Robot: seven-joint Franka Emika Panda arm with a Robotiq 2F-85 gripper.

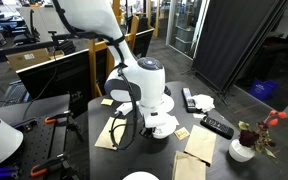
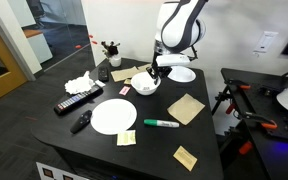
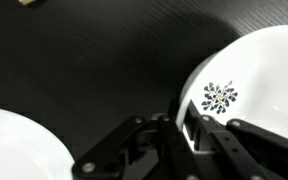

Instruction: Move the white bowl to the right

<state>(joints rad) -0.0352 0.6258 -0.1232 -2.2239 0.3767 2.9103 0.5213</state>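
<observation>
claw (image 3: 181, 122) closed on the rim of the bowl (image 3: 246, 88), bowl at mid-table (image 2: 214, 135), empty save a dark floral mark at its centre, plain dish (image 2: 181, 73) just beside, empty, flat plate (image 2: 112, 116) near, bare

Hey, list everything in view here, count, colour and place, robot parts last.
white bowl: one, white with dark centre mark, mid-table
plate: one, white, between remotes and marker
plain dish: one, white, beside the bowl
marker: one, green, beside the plate
remotes: three, black, beside the plate and tissue
tissue: one, white, crumpled, by the remotes
napkins: several, brown, scattered
vase: one, white with red flowers, table corner
arm: one, white, over the table
gripper: one, dark, jaws closed on the bowl's rim
</observation>
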